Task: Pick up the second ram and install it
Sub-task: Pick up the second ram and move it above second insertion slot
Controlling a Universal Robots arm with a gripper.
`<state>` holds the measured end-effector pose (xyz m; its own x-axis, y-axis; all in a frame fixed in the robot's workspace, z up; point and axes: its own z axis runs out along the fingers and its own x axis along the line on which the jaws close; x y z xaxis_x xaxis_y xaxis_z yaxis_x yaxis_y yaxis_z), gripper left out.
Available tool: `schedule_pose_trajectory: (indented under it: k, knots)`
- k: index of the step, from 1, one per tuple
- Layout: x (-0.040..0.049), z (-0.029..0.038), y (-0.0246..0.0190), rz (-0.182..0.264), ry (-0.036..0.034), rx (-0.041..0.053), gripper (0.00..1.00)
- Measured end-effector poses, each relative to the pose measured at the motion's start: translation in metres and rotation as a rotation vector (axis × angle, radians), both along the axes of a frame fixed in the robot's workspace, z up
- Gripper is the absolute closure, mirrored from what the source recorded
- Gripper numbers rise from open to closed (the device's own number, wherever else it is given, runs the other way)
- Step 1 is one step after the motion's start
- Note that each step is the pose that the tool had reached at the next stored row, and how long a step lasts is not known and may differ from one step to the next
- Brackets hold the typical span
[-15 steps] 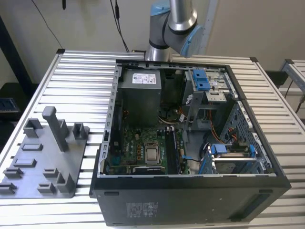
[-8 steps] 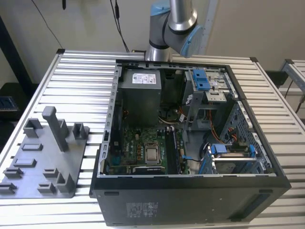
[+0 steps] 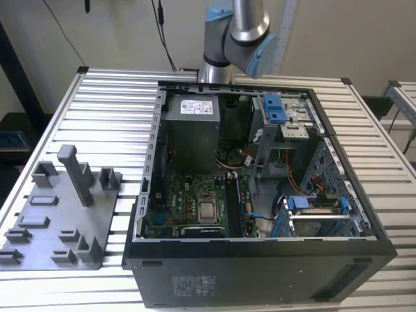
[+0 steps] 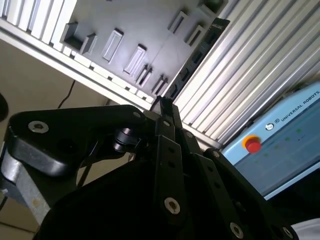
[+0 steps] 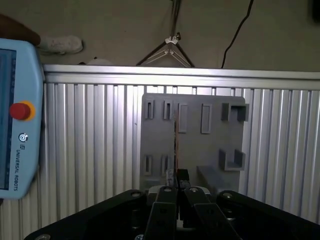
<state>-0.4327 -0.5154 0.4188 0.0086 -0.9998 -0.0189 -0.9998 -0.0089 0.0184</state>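
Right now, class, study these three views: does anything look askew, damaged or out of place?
Nothing stands out. The second ram is clamped in the pincer, sticking straight out toward the grey tray. The open computer case sits flat on the slatted table, nothing spilled.

Ribbed aluminium table (image 3: 104, 104), plain beige wall (image 3: 123, 32) behind, black cables (image 3: 160, 29) hanging, even light.

The arm (image 3: 247, 16) is a silver tube with grey joints and a light-blue cap (image 3: 263, 55). The gripper (image 4: 162, 102) is black, its linked fingers (image 4: 167, 155) pinned with silver screws (image 4: 171, 204).
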Motion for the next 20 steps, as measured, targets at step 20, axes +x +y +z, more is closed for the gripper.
schedule_pose_trajectory:
  k: [20]
  knots:
    - [0.0316,0.0000,0.0000,-0.001,0.0051,0.0001,0.88]
